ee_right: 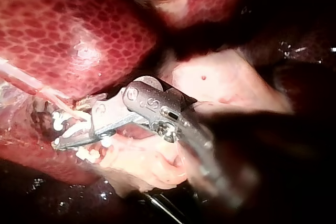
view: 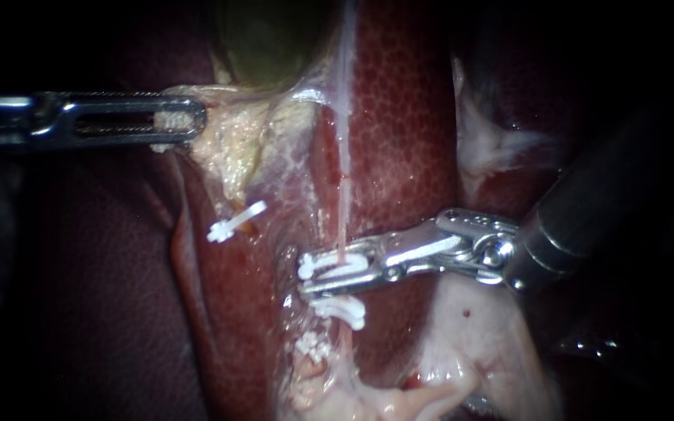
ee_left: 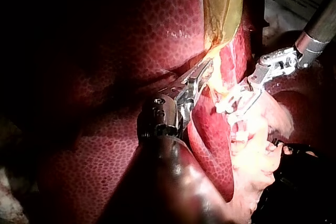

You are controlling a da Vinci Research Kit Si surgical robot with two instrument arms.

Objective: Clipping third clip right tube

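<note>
Near the centre of the endoscope view a clip (view: 329, 265) is squeezed onto the right tube (view: 344, 179) by the right instrument (view: 306, 277), the gallbladder (view: 267, 39) pinched by the left instrument (view: 193, 121) — release is judged left.

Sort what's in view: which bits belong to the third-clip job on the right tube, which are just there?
In play: right instrument, loaded clip it holds around the right tube, lower clip on that tube, left instrument gripping pale tissue under the gallbladder.
Just there: left-hand clip, liver.
</note>
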